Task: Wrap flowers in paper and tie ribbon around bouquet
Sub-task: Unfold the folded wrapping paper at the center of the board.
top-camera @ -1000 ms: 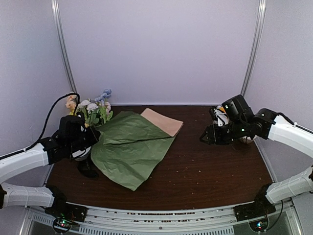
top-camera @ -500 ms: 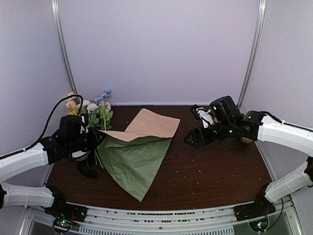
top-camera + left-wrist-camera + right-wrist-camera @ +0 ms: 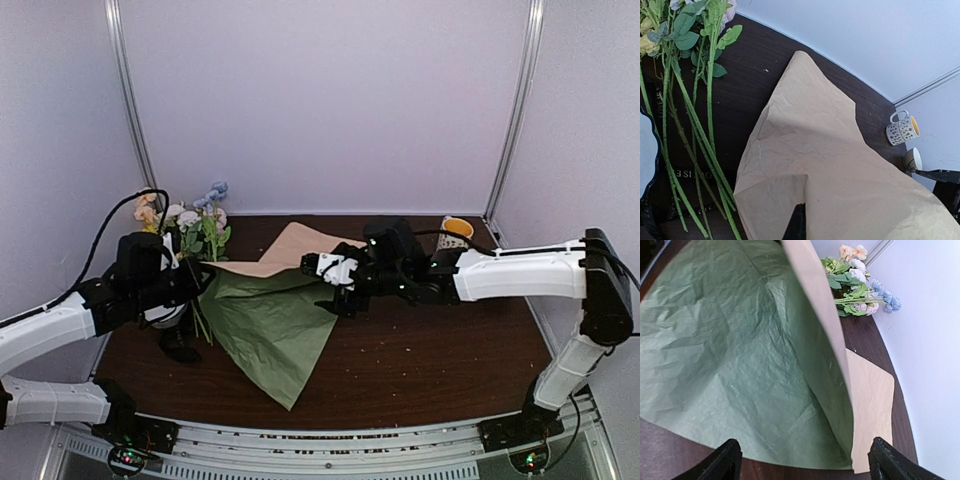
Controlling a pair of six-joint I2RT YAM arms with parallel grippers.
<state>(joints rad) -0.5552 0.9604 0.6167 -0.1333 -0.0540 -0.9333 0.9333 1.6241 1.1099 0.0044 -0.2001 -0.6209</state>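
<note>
The right end effector (image 3: 330,285), jaws spread wide, hangs over the middle of the table (image 3: 430,350) at the right edge of the paper (image 3: 270,320). In the right wrist view the sheet's raised fold runs straight ahead between the two fingers (image 3: 727,462), and whether they touch it cannot be told. Across the sheet, the left end effector (image 3: 196,280) is clamped shut on the paper's left corner, holding that edge up so the tan side faces the far wall and the green side slopes down toward the table's near edge. The flowers (image 3: 190,225) lie just beyond the left end effector by the far left corner, blossoms toward the back wall, with their stems running along the paper's left edge. The ribbon (image 3: 687,173) lies flat under those stems. A patterned mug (image 3: 455,232) stands well apart near the far right corner.
</note>
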